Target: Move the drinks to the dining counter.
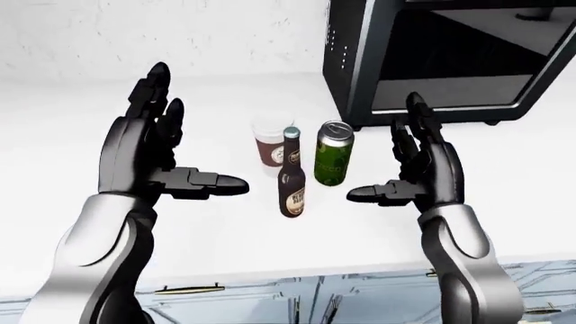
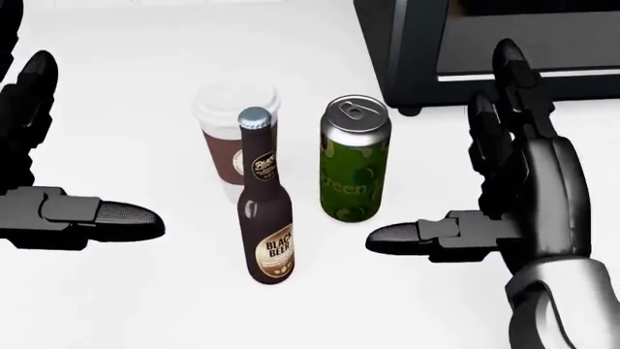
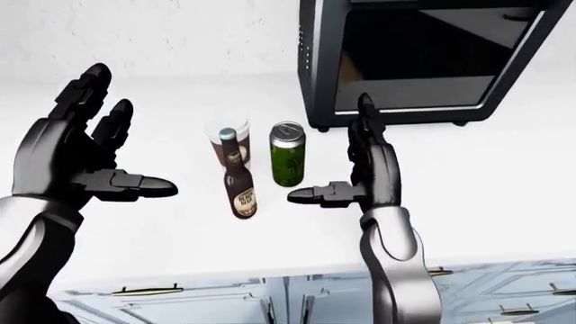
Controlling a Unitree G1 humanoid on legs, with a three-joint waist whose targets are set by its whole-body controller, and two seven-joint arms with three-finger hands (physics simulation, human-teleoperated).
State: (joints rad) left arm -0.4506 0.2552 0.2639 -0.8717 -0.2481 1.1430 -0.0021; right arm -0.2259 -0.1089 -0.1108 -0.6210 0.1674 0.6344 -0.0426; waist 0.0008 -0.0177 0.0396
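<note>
Left-eye view: I'm in the reach step, nothing picked up yet. Left hand (image 1: 153, 158) and right hand (image 1: 419, 169) are both spread, flanking 3 drinks on the white tabletop (image 1: 135, 236), w/ a black oven (image 1: 432, 61) just beyond.

Head view: bottle (image 2: 264, 211) sits nearest, cup (image 2: 224, 142) just beyond it, can (image 2: 354, 160) just right.

Right-eye view: same layout. Next, I judge, calls for closing the right hand on the can w/o knocking the bottle.
</note>
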